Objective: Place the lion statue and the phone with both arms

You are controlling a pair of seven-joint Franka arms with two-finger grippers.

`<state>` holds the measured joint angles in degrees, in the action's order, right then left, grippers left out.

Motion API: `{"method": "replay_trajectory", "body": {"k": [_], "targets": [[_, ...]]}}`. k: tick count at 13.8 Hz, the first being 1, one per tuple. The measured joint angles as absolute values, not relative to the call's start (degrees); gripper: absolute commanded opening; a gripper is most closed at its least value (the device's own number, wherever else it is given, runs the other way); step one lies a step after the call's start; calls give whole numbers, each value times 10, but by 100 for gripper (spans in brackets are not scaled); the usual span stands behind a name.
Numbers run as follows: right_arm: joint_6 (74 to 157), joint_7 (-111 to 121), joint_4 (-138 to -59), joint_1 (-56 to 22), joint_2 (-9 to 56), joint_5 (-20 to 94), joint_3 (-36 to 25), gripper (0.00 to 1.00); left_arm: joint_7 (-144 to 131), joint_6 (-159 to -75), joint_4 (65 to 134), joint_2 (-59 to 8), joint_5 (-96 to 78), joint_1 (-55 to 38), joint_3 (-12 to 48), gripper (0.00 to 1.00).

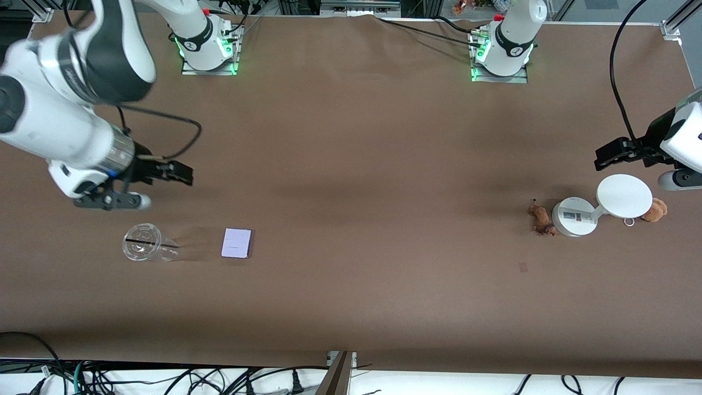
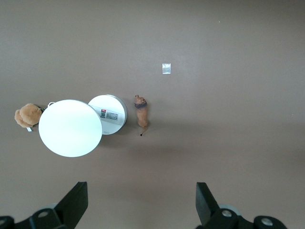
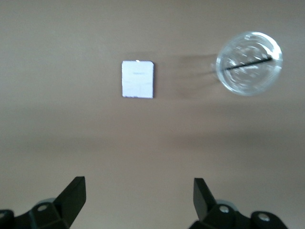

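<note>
The phone [image 1: 237, 243] and the lion statue [image 1: 541, 219] both lie on the desk [image 1: 351, 164]. The left claw [image 1: 603, 157] and right claw [image 1: 181, 174] hang wide open, empty; the placing looks done.

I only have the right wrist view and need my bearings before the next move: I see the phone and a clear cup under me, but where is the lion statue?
Observer: The lion statue lies toward the left arm's end of the table, right beside the round base of a white stand.
Operator: Is the left gripper on it?
Observer: No. The left gripper hangs open above the table by the stand, holding nothing.
Operator: Anything else near that stand?
Observer: A tan plush toy sits at the stand's outer end, away from the lion.
</note>
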<state>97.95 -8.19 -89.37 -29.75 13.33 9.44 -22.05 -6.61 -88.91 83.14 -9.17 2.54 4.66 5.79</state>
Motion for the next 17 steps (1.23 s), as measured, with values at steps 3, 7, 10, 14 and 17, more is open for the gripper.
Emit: {"method": "replay_trajectory", "body": {"k": [3, 7, 10, 14, 17], "targets": [[949, -82, -838, -297, 121, 74, -224, 100, -66, -889, 831, -92, 25, 47, 58, 100], [938, -80, -823, -299, 123, 48, -223, 100, -66, -890, 831, -92, 25, 47, 58, 100], [887, -80, -818, -299, 122, 46, -225, 100, -66, -891, 831, -92, 25, 47, 58, 100], [832, -79, -812, -299, 97, 46, -222, 100, -66, -891, 831, -92, 25, 47, 58, 100], [827, -77, -827, -290, 82, 45, -196, 100, -66, -891, 831, -92, 25, 47, 58, 100]]}}
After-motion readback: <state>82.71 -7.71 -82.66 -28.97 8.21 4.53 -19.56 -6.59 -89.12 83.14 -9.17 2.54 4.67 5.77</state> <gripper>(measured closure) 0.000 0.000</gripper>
